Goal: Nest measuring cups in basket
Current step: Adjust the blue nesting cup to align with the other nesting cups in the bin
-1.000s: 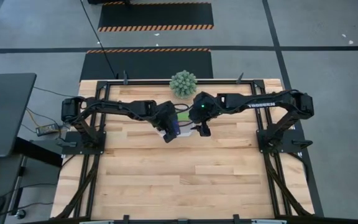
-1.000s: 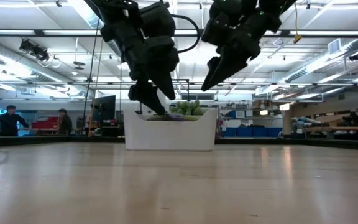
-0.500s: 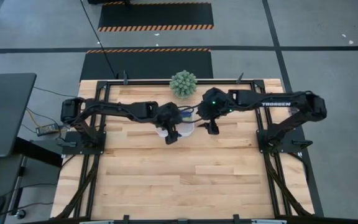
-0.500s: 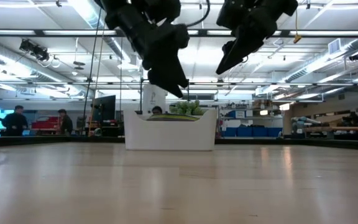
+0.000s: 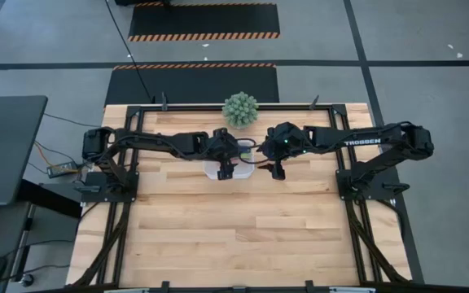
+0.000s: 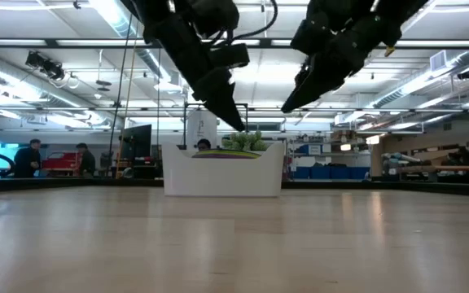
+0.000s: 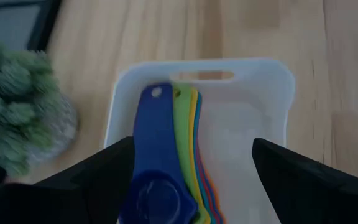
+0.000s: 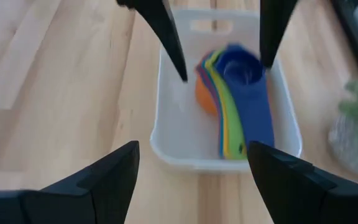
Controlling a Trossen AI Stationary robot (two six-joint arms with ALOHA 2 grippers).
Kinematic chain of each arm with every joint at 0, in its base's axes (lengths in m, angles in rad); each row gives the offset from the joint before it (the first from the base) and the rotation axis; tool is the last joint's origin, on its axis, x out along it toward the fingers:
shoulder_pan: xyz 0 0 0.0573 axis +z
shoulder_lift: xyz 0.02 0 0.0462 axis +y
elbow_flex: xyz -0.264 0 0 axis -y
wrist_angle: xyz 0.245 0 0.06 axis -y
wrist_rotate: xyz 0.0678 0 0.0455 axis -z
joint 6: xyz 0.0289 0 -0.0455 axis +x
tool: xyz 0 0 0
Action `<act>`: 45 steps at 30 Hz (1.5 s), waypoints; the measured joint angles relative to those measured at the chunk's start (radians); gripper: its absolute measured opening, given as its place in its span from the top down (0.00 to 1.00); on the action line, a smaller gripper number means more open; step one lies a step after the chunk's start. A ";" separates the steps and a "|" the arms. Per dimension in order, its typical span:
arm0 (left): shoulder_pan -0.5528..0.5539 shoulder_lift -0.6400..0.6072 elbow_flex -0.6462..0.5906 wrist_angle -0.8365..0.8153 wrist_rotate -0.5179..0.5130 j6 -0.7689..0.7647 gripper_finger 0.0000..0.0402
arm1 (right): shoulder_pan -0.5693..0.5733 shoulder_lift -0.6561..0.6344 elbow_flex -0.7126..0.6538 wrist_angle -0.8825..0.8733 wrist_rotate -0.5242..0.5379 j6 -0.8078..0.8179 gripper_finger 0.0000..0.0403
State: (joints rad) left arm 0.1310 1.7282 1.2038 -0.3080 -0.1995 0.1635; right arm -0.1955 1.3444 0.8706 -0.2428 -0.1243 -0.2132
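I see the colourful plastic measuring cups (image 7: 166,168) nested, dark blue on top, inside the shallow white rectangular basket (image 7: 263,93) on the wooden counter (image 5: 243,228). My left gripper (image 5: 225,168) and right gripper (image 5: 278,172) hover above it, fingers spread wide, holding nothing. A spiky green plant (image 5: 240,109) sits nearby.

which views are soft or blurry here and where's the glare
Right wrist view: soft all over, the measuring cups and white basket smeared. Left wrist view: spiky green plant out of focus. Low view: bright ceiling lights leave both arms as dark silhouettes. High view: even light.
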 joint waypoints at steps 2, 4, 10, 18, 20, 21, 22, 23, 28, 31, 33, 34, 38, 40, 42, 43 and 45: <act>0.016 0.000 -0.001 -0.007 0.032 -0.002 0.18 | 0.000 0.013 -0.040 0.100 0.000 -0.035 0.24; 0.025 -0.003 0.000 -0.016 0.035 -0.024 0.18 | 0.000 0.023 -0.075 0.178 0.010 -0.056 0.24; 0.012 -0.069 0.000 -0.078 0.038 -0.041 0.18 | 0.012 0.106 -0.055 0.228 0.086 -0.064 0.24; -0.033 -0.100 -0.001 -0.094 -0.011 -0.039 0.18 | 0.009 0.258 0.067 0.183 0.114 -0.125 0.24; -0.047 -0.100 -0.001 -0.105 -0.052 -0.040 0.18 | 0.004 0.279 0.091 0.177 0.126 -0.133 0.24; -0.054 -0.100 -0.001 -0.115 -0.065 -0.040 0.18 | 0.000 0.288 0.098 0.175 0.126 -0.138 0.24; -0.060 -0.100 -0.001 -0.121 -0.075 -0.043 0.18 | -0.004 0.293 0.102 0.172 0.126 -0.144 0.24; -0.066 -0.100 -0.001 -0.129 -0.084 -0.047 0.18 | -0.008 0.299 0.106 0.165 0.125 -0.147 0.24; -0.090 -0.100 -0.001 -0.189 -0.131 -0.055 0.18 | -0.018 0.304 0.112 0.160 0.110 -0.179 0.24; -0.090 -0.100 -0.002 -0.217 -0.141 -0.073 0.18 | -0.003 0.285 0.112 0.154 0.090 -0.192 0.24; -0.090 -0.121 -0.038 -0.197 -0.149 -0.075 0.18 | 0.014 0.262 0.112 0.134 0.089 -0.210 0.24; -0.090 -0.141 -0.068 -0.177 -0.162 -0.075 0.18 | 0.022 0.252 0.112 0.116 0.089 -0.224 0.24; -0.090 -0.266 -0.226 -0.071 -0.182 -0.106 0.18 | 0.039 0.217 0.112 0.052 0.094 -0.262 0.24; -0.090 -0.337 -0.299 -0.015 -0.182 -0.127 0.18 | 0.036 0.213 0.112 0.067 0.094 -0.261 0.24; -0.092 -0.410 -0.362 0.025 -0.182 -0.149 0.18 | 0.026 0.213 0.112 0.103 0.094 -0.258 0.24; -0.095 -0.443 -0.390 0.039 -0.183 -0.157 0.18 | 0.021 0.217 0.112 0.114 0.095 -0.258 0.24; -0.100 -0.509 -0.441 0.063 -0.181 -0.173 0.18 | 0.013 0.226 0.112 0.126 0.099 -0.252 0.24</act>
State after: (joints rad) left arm 0.0311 1.2187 0.7623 -0.2452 -0.3806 -0.0099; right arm -0.1826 1.5706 0.9822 -0.1164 -0.0256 -0.4655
